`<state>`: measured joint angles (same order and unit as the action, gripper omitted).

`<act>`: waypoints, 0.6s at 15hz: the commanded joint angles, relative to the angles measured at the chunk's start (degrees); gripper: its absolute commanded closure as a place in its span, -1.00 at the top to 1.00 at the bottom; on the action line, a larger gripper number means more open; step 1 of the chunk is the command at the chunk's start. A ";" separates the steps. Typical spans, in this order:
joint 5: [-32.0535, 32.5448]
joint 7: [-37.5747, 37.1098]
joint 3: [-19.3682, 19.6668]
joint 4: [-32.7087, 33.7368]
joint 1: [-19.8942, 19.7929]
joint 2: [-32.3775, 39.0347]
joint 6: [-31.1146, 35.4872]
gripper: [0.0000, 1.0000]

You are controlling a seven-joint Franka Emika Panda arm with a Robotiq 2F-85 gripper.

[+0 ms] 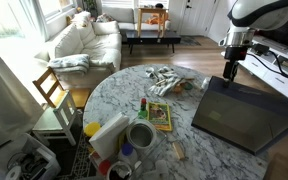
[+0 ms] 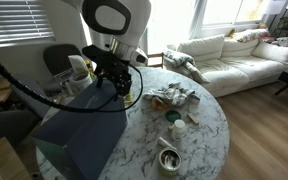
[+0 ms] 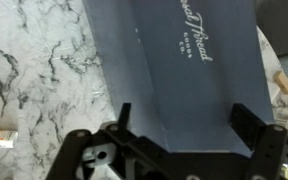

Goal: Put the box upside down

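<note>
The box (image 1: 239,112) is very large, tall and dark grey, standing at the edge of the round marble table (image 1: 124,85). It also shows in an exterior view (image 2: 84,125), where it overhangs the table edge. In the wrist view the box (image 3: 184,60) fills the upper middle and has pale script lettering on its face. My gripper (image 1: 230,72) hangs over the box's far end, as an exterior view (image 2: 112,82) also shows. In the wrist view the gripper (image 3: 184,122) is open, with its two fingers spread wide and the box's end lying between them.
A small orange-and-green packet (image 1: 160,115), a white carton with a yellow end (image 1: 106,133), an open tub (image 1: 140,135) and a crumpled cloth (image 1: 169,80) lie on the table. A wooden chair (image 1: 54,90) and a white sofa (image 1: 84,40) stand beyond it.
</note>
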<state>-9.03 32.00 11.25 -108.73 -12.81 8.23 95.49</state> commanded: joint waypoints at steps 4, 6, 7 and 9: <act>5.69 -14.87 -3.25 -3.47 3.60 -4.14 0.03 1.00; 7.37 -18.56 -4.30 -5.14 4.89 -5.50 -0.13 1.00; 7.59 -19.89 -4.92 -5.76 5.52 -6.19 -0.91 1.00; 7.51 -21.96 -5.99 -7.36 6.69 -7.51 -2.45 1.00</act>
<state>-2.73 13.89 6.40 -112.01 -7.72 3.88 94.41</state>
